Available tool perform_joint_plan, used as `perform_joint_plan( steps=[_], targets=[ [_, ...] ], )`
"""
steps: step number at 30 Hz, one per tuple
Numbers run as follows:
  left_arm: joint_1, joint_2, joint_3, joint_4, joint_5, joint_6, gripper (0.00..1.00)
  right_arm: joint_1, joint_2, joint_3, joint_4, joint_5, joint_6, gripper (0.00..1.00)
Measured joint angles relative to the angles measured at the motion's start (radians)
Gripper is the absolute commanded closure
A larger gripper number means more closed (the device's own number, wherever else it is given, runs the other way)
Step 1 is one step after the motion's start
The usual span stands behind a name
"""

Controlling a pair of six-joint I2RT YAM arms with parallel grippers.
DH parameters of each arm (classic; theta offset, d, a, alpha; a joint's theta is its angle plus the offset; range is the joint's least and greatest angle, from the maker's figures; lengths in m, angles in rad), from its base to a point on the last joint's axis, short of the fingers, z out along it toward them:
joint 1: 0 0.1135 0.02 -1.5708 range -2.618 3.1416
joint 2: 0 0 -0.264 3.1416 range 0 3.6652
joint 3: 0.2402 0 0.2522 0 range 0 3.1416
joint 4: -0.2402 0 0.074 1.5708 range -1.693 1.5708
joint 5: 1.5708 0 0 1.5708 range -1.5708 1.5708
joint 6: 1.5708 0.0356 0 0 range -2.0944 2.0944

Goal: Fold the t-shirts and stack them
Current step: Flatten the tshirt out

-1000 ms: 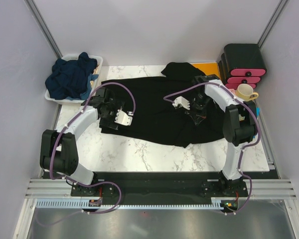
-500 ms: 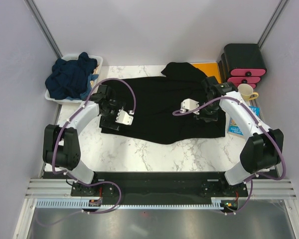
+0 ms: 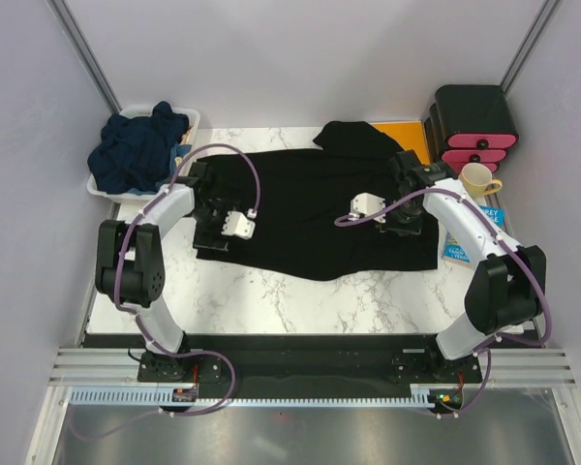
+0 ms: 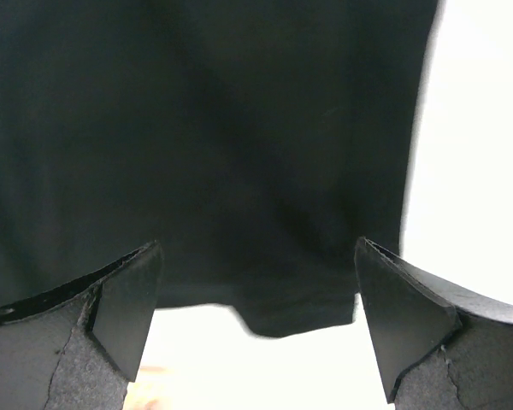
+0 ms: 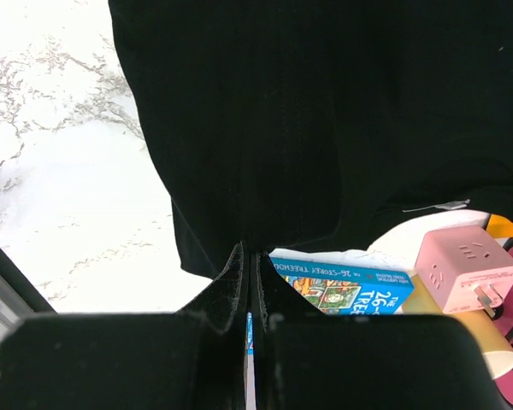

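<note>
Since right claw (image 5: 250,254) shifted, black t-shirt (image 3: 310,208) flatter.

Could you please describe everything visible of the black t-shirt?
The black t-shirt is plain, soft cloth, spread mostly flat on the marble table, bunched at its far end beside the orange sheet. The right gripper hovers, jaws shut and empty, above its right side; the left gripper hangs, jaws open, over its left edge.

Top camera: fixed high behind my bases, looking down on the whole counter (image 3: 300,286). Left wrist camera: very near, looking past my left fingers (image 4: 124,299) at the black t-shirt (image 4: 239,128) toward the counter's left side. Right wrist camera: equally near, looking past my right fingers (image 5: 227,290) at the shirt's right edge. All three views share that shirt.
</note>
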Motion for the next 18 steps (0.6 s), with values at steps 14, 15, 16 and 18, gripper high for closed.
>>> perform_joint_plan(
  steps=[14,15,16,18],
  targets=[
    [0.064,0.064,0.204,-0.013,0.001,0.012,0.02,0.000,0.056,0.015,0.014,0.008,0.016,1.00],
    [0.068,0.069,0.204,-0.026,0.001,0.018,0.02,0.000,0.056,0.017,0.014,0.008,0.016,1.00],
    [0.070,0.073,0.204,-0.039,0.001,0.026,0.02,0.000,0.056,0.018,0.015,0.008,0.016,1.00],
    [0.077,0.080,0.206,-0.066,0.001,0.040,0.03,0.000,0.057,0.020,0.016,0.010,0.017,1.00]
  ],
)
